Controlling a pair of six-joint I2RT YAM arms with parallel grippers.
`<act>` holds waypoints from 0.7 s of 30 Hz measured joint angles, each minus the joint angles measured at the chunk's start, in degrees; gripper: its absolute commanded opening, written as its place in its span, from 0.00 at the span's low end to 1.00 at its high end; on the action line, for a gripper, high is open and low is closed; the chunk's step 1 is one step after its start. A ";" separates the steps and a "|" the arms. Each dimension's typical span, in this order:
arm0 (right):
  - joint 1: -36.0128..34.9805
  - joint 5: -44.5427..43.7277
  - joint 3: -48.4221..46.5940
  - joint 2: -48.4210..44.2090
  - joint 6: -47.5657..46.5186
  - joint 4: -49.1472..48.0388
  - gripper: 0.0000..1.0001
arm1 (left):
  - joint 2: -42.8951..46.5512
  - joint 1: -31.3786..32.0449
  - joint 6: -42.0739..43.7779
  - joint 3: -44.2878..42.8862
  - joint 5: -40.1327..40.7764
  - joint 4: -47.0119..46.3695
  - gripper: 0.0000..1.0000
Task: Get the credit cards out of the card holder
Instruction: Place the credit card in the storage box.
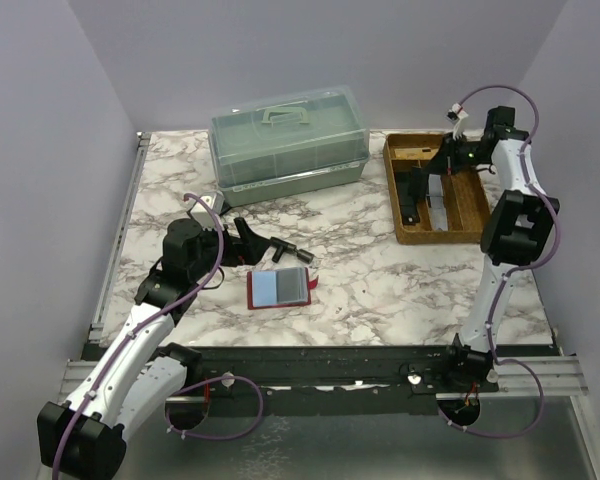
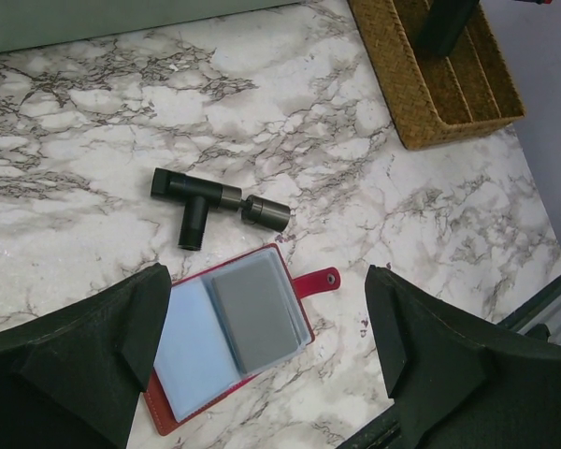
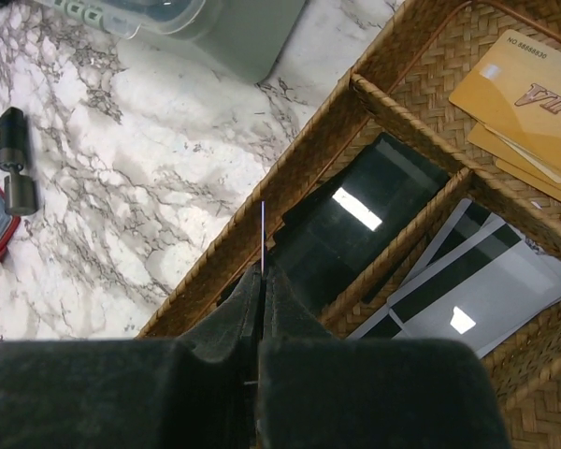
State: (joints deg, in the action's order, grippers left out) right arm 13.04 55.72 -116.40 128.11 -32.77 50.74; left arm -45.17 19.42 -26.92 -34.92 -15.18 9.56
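The red card holder (image 1: 278, 288) lies open on the marble table, its snap strap to the right. In the left wrist view the card holder (image 2: 168, 412) shows a silvery grey credit card (image 2: 252, 313) in a clear sleeve and a pale blue page (image 2: 192, 346) beside it. My left gripper (image 2: 266, 281) hovers over it, open, with nothing between the fingers. My right gripper (image 3: 263, 271) is shut on a thin card seen edge-on (image 3: 263, 234), held above the wicker tray (image 3: 262, 215) at the back right.
The wicker tray (image 1: 393, 190) holds gold cards (image 3: 524, 94), black cards (image 3: 355, 224) and grey striped cards (image 3: 486, 290) in separate compartments. A black T-shaped pipe piece (image 2: 201, 201) lies just beyond the card holder. A lidded plastic box (image 1: 285, 140) stands at the back.
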 measured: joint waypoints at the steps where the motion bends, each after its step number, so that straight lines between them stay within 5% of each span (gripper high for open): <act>1: -0.02 0.00 -0.85 0.74 0.07 0.37 0.01 | 0.00 -0.07 0.00 0.00 0.00 0.00 0.92; 17: -3.15 -1.99 -6.47 6.95 1.27 2.58 0.07 | -0.15 -0.35 0.07 0.00 0.15 0.00 0.92; 21: -4.68 -5.25 -8.22 8.02 1.53 2.43 0.24 | -0.39 -0.35 0.09 0.00 0.20 0.00 0.92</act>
State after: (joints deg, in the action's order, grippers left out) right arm 8.36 50.48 -124.62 136.14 -31.24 53.17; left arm -45.56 19.07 -26.83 -34.92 -14.98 9.56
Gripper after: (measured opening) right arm 0.115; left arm 0.922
